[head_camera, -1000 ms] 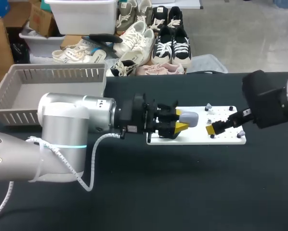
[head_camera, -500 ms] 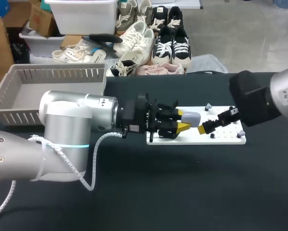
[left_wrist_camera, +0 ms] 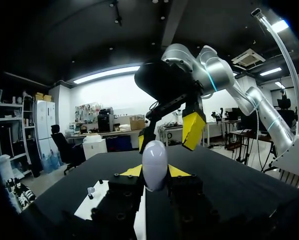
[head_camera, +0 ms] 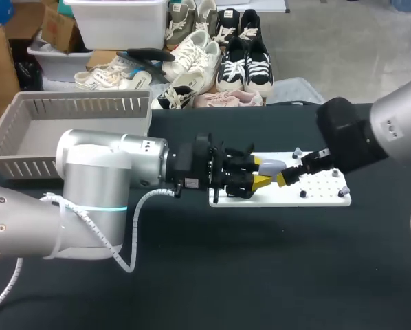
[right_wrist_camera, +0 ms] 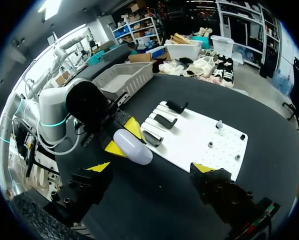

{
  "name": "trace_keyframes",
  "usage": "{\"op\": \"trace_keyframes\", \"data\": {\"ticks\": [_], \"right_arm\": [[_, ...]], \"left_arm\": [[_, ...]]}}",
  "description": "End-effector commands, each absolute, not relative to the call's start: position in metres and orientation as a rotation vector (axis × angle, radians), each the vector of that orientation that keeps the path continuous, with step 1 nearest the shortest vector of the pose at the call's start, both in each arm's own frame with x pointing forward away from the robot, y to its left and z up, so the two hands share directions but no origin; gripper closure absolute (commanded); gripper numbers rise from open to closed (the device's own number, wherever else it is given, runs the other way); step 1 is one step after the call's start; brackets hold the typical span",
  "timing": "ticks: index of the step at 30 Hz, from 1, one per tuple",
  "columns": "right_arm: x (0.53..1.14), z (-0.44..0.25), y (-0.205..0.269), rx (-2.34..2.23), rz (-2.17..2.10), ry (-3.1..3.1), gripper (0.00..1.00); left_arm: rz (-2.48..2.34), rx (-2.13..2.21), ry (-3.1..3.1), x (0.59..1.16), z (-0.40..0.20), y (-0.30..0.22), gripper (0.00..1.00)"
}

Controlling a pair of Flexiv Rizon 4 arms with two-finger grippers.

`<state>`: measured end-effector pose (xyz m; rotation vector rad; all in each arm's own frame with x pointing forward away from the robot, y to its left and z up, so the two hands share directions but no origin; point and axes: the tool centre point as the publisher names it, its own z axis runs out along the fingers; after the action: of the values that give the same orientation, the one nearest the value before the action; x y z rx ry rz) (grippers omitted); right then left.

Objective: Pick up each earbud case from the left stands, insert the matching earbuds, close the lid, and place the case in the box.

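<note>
The left gripper pinches the pale grey oval earbud case above the flat white peg board. The right gripper, fingers spread, hangs above that board, just beside the case (lid seemingly closed). Next, probably: opening the lid with a careful fingertip.

The head view looks down from above and behind on the whole worktop; the left wrist view sits low and close behind the left end effector, facing right; the right wrist view stands higher, facing left; all three share the grey case and the white board.
</note>
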<state>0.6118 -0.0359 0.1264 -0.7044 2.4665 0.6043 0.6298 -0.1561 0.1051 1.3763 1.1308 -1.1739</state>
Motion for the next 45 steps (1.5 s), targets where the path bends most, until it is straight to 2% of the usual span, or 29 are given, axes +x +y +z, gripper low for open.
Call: {"op": "trace_keyframes", "data": {"ticks": [1, 45], "right_arm": [[0.62, 0.124, -0.032, -0.701, 0.595, 2.479, 0.0], [0.64, 0.133, -0.033, -0.65, 0.565, 2.49, 0.0]], "left_arm": [[-1.172, 1.377, 1.132, 0.63, 0.105, -0.157, 1.0], [-1.172, 1.377, 1.132, 0.63, 0.105, -0.157, 1.0]]}}
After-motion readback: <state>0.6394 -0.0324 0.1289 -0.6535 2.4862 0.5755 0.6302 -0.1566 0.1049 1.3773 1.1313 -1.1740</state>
